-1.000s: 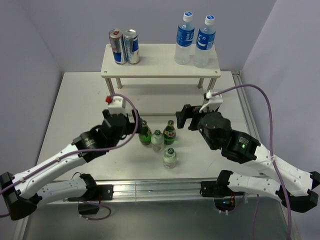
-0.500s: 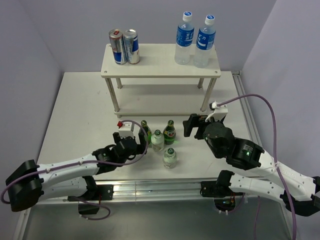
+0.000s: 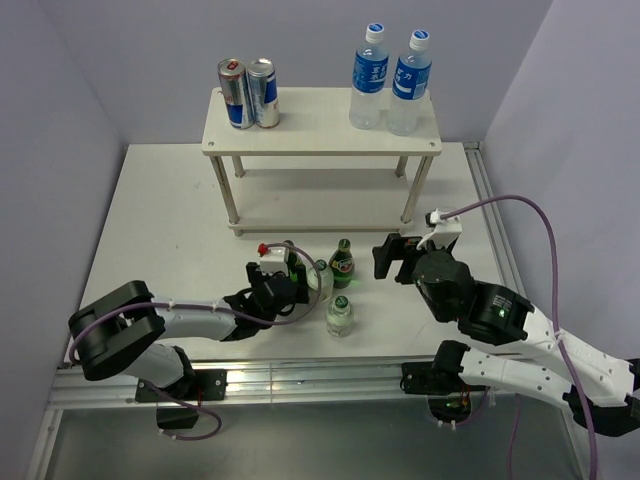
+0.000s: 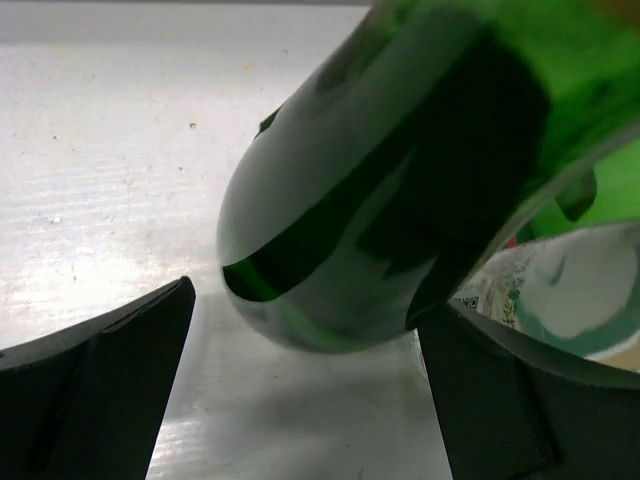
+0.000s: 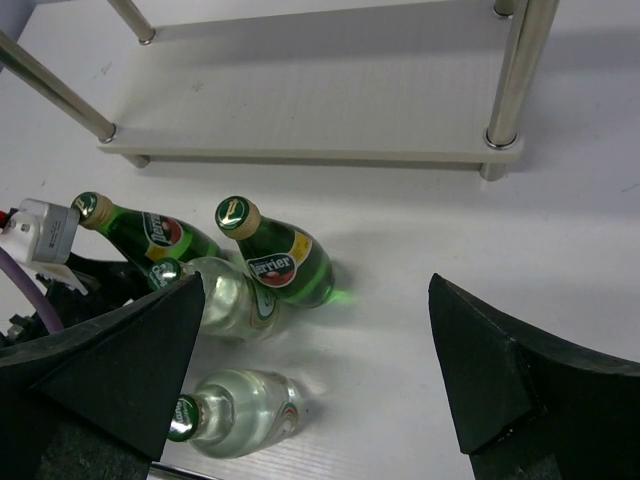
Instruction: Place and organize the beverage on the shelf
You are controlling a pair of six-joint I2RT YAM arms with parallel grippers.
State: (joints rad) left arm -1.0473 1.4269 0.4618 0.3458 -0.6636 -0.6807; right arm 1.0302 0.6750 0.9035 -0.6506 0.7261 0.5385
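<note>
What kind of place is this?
Probably a robot lab test cell: left arm and right arm mounted on a white table, plain walls close around, a shelf holding cans and water bottles.

I see glossy dark-green glass on the Perrier bottle (image 5: pixel 285 265). Behind it, the shelf (image 5: pixel 300 100) pairs matt cream boards with polished metal legs (image 5: pixel 515 70). Beneath it, the table (image 4: pixel 100 150) looks matt white and finely ribbed.

The cream-white two-tier shelf (image 3: pixel 322 150) has a top board (image 3: pixel 315 125) bare in the middle, between two blue-and-silver cans (image 3: pixel 248 93) at left and two blue-labelled clear water bottles (image 3: pixel 390 80) at right. Its lower board (image 5: pixel 300 95) lies open between the round legs. In front, four small glass bottles (image 3: pixel 342 265) crowd together, some apparently touching.
</note>
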